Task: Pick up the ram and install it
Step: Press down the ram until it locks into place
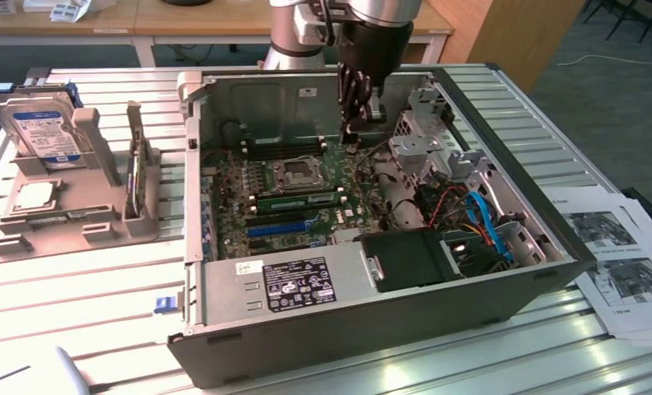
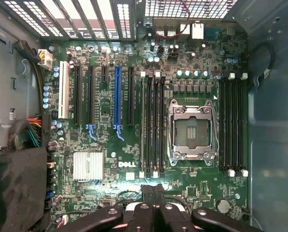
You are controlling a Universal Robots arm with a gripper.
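An open computer case (image 1: 337, 333) lies on a slatted metal table (image 1: 73, 271) in a room with wooden desks (image 1: 205, 23) and grey-blue carpet (image 1: 617, 99); in the exterior view printed sheets (image 1: 622, 263) lie at its three o'clock, a blue-labelled hard drive (image 1: 43, 133) at nine. The motherboard (image 2: 110, 145) bears a white "DELL" mark (image 2: 127, 164); the power-supply label (image 1: 299, 284) is unreadable. The gripper (image 1: 351, 140) hangs inside the case, clenched on nothing; the ram (image 1: 299, 200) sits among the memory slots (image 2: 154, 125) at its seven o'clock, beside the CPU socket (image 1: 300, 170).
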